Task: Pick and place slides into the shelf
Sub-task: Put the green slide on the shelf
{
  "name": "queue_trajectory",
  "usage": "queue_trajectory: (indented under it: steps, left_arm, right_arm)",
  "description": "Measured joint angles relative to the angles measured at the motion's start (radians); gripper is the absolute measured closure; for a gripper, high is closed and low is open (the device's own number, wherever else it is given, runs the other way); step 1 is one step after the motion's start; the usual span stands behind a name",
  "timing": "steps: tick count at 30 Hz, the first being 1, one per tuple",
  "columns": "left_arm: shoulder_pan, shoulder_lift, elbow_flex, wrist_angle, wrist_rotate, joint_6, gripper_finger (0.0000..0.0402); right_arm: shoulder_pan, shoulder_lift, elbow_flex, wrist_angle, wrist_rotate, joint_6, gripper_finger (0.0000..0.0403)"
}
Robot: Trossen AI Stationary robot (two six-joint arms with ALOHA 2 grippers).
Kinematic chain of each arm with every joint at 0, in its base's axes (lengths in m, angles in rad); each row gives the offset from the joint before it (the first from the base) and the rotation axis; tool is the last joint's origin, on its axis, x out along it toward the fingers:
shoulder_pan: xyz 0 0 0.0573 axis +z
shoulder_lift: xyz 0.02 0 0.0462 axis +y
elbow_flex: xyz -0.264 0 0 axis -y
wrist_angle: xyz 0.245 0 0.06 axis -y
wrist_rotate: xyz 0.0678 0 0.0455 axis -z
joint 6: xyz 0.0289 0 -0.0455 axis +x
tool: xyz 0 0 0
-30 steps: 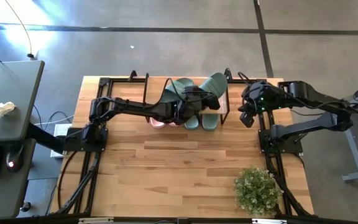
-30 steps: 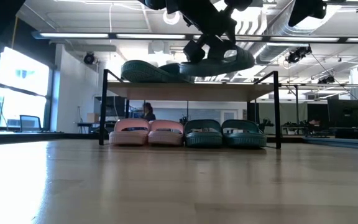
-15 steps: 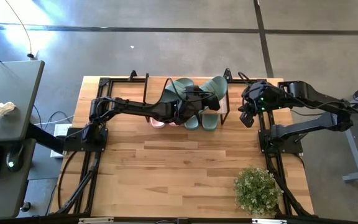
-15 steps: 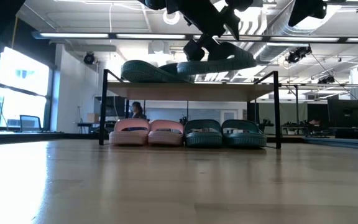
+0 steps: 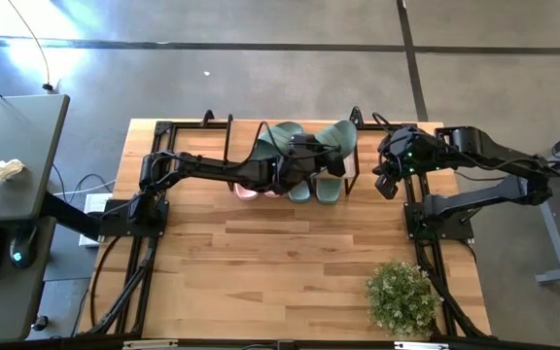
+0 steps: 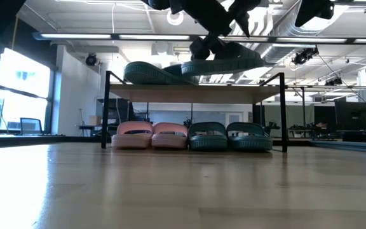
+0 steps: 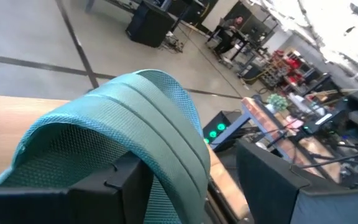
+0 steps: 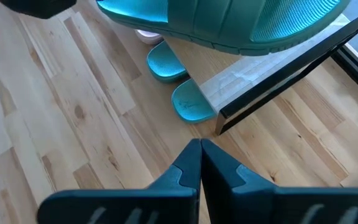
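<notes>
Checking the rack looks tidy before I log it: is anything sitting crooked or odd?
Yes. The two green slides on the shelf's top plank overlap: the right one leans on the left one, under the left claw.

The shelf (image 6: 196, 91) bears two green slides (image 6: 189, 69) on top, seemingly overlapping.

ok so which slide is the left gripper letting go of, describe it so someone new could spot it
Find the shelf at the table's far edge. Two green slides lie on its top plank; it is the right-hand slide, with the left gripper open around its strap. Its neighbour has no gripper at it, and the other four slides sit on the tier below.
</notes>
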Motion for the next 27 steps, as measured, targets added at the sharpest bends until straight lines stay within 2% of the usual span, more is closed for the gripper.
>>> queue_trajectory:
  steps: [4,9,27]
  left_arm:
    - [0.000,-0.001,0.000,0.023,0.042,-0.030,0.0196]
    - [0.007,-0.001,0.000,0.008,0.048,0.012,0.0195]
    - [0.015,-0.001,0.000,-0.235,0.043,0.150,0.0194]
  right_arm:
    - [0.000,0.000,0.000,0.000,-0.002,-0.004,0.0403]
    - [0.000,0.000,0.000,0.000,-0.018,-0.007,0.0403]
    - [0.000,0.000,0.000,0.000,-0.017,-0.008,0.0403]
